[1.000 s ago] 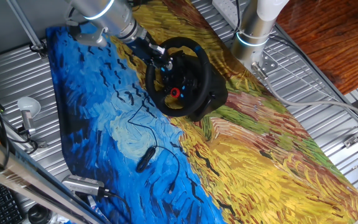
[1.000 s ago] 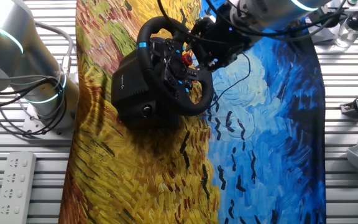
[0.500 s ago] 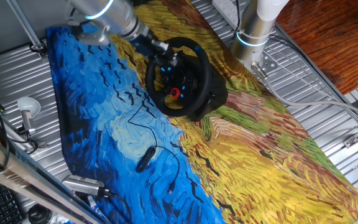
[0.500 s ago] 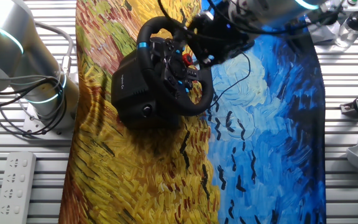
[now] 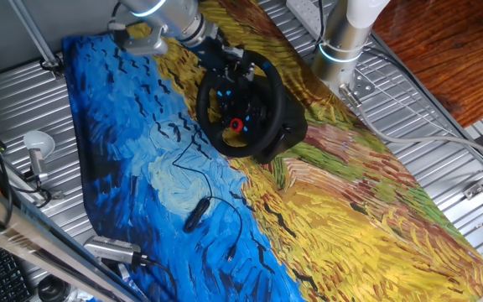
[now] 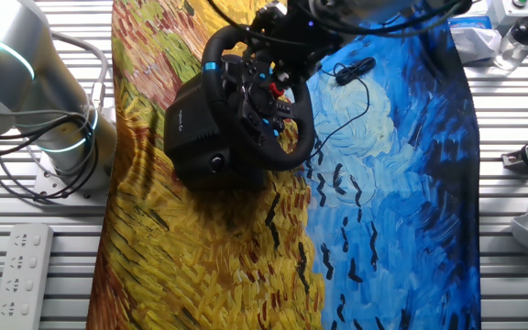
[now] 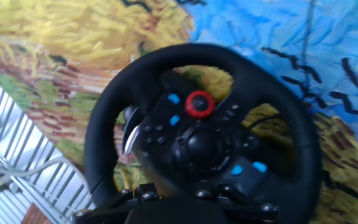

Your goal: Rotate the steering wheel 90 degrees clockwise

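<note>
Gripper: the black two-finger gripper [image 5: 235,60] sits at the upper rim of the wheel in one fixed view, upper centre of the frame; in the hand view only dark finger parts show along the bottom edge. Whether the fingers are apart, together or clamped on the rim, I cannot tell.
Steering wheel: the black gaming racing wheel with a thick round rim [image 5: 240,104] stands tilted on its bulky black base, upper centre of one fixed view and upper middle of the other [image 6: 262,99]. In the hand view [image 7: 204,134] it fills the frame, blurred, with the red knob just above the hub and blue-lit buttons around it.
Cloth: a painted table cover in swirling blue and yellow [image 5: 342,210] lies under the wheel; the wheel sits near the line where the colours meet.
Cabled device: a small black device with a thin black cable [image 5: 195,214] lies on the blue part, lower left of the wheel, apart from it.
Second arm: a silver-white robot arm column with a lit ring [image 5: 344,38] stands at the top right, behind the wheel.
</note>
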`<state>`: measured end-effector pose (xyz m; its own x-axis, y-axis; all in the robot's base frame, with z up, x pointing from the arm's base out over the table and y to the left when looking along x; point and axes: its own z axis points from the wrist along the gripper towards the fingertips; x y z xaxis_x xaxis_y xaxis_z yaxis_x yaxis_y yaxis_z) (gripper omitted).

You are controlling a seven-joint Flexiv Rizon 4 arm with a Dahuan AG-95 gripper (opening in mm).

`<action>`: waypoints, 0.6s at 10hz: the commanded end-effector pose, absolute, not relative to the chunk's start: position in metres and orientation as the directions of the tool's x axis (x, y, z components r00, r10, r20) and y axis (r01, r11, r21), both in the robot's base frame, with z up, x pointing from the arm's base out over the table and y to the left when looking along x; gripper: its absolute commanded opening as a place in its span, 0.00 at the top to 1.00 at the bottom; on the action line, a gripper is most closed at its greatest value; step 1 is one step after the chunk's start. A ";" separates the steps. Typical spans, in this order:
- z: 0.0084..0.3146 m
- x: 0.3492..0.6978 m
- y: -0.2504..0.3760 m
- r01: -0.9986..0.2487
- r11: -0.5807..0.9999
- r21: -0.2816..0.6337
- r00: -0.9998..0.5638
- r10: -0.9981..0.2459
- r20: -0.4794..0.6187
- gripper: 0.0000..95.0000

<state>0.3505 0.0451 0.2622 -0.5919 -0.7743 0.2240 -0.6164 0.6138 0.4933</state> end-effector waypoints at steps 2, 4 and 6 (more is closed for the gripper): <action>0.262 0.347 0.046 -0.507 0.663 0.551 -0.672 -0.704 0.228 0.80; 0.262 0.347 0.045 -0.482 0.664 0.572 -0.684 -0.693 0.228 0.80; 0.262 0.347 0.046 -0.460 0.649 0.606 -0.685 -0.694 0.223 0.80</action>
